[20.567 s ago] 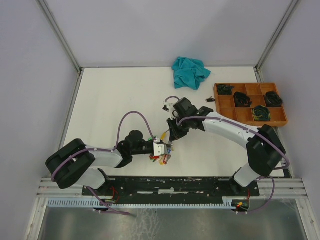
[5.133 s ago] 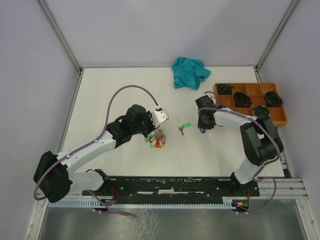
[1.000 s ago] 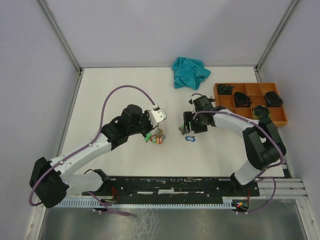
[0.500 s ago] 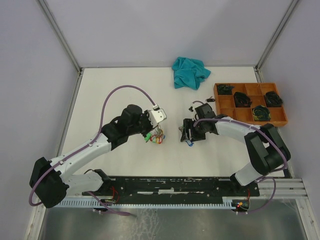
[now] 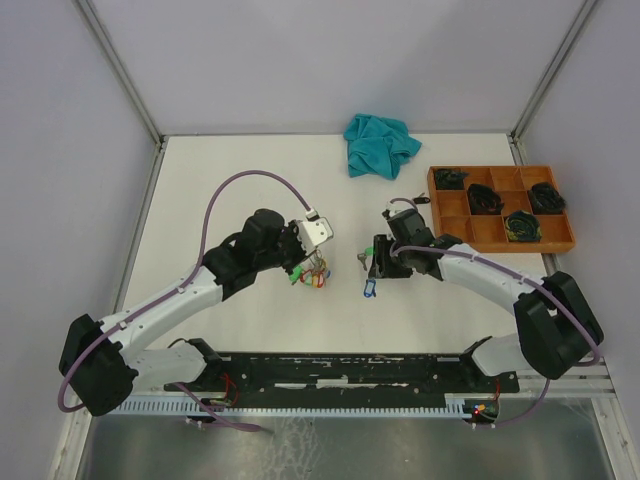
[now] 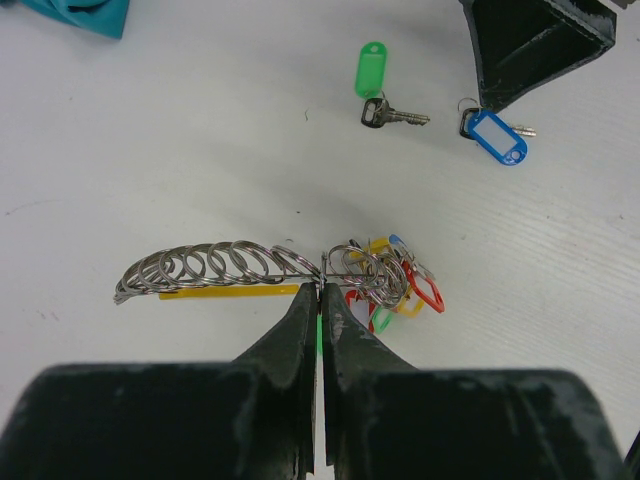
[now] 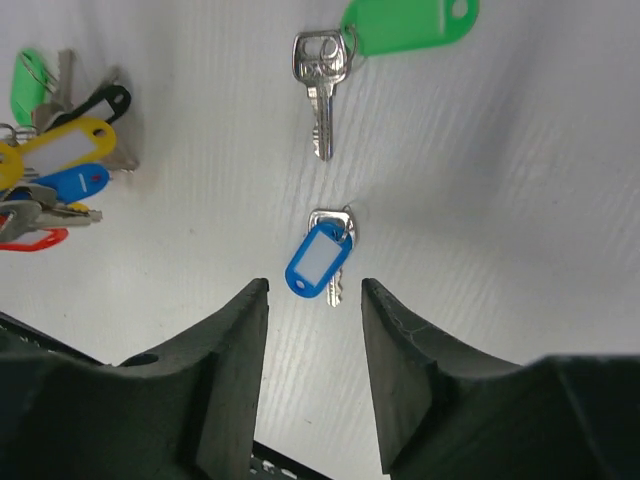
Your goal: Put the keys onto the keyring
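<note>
**Left wrist view: claw pinching the keyring, two keys lying loose to its right**

The left claw point(image 6: 320, 300) is pressed together, pinching the thin wire of the keyring point(image 6: 230, 265) well above the white surface point(image 5: 230, 180). On one side of the pinch a row of small split loops is strung along the wire. On the other side hangs a bunch of keys point(image 6: 385, 280) with red, yellow, green and blue tags, clear of the surface.

The right claw point(image 7: 312, 300) is spread, to the right of the keyring, its two fingers standing either side of a blue-tagged key point(image 7: 318, 260). That key lies flat on the surface and neither finger touches it. A green-tagged key point(image 7: 318, 70) lies just beside it, also right of the keyring and a little farther back; it too lies free.

A crumpled teal cloth point(image 5: 380, 143) lies well behind the keyring, at the far edge of the surface. An orange tray point(image 5: 455, 212) with compartments sits well to the right of the keyring, with dark bundles in several compartments; what they are cannot be made out.
</note>
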Robot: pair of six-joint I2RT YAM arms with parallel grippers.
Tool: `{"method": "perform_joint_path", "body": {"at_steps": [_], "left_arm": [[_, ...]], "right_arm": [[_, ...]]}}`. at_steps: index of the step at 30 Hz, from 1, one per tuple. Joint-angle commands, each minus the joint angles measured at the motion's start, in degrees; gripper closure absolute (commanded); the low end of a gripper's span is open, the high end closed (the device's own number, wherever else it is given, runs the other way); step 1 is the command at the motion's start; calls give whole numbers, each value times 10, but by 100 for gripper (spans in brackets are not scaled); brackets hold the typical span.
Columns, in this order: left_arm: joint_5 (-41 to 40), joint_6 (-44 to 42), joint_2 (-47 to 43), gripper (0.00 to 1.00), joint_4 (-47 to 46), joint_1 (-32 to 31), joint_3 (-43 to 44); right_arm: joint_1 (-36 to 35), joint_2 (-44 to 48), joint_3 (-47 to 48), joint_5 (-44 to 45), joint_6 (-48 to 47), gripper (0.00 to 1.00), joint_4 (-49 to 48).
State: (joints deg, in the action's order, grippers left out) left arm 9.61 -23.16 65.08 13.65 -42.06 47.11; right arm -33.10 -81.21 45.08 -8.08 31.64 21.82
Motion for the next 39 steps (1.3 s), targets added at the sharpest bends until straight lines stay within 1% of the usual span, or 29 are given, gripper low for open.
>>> {"method": "perform_joint_path", "body": {"at_steps": [1, 4, 7, 10, 15, 33, 39], "left_arm": [[12, 19, -9, 97, -27, 1, 25], [11, 19, -8, 97, -27, 1, 25], [11, 19, -8, 97, -27, 1, 25], [11, 19, -8, 97, -27, 2, 25], [13, 19, -7, 97, -27, 1, 26], [13, 19, -4, 97, -26, 1, 25], [12, 18, -1, 97, -25, 2, 26]], "right_arm": [[1, 10, 0, 49, 55, 52, -42], [0, -12, 6, 42, 81, 57, -50], [0, -33, 10, 53, 100, 61, -45], [0, -50, 19, 54, 102, 64, -34], [0, -63, 21, 45, 102, 69, -43], [0, -95, 34, 27, 90, 80, -50], [0, -103, 34, 28, 86, 82, -53]]}}
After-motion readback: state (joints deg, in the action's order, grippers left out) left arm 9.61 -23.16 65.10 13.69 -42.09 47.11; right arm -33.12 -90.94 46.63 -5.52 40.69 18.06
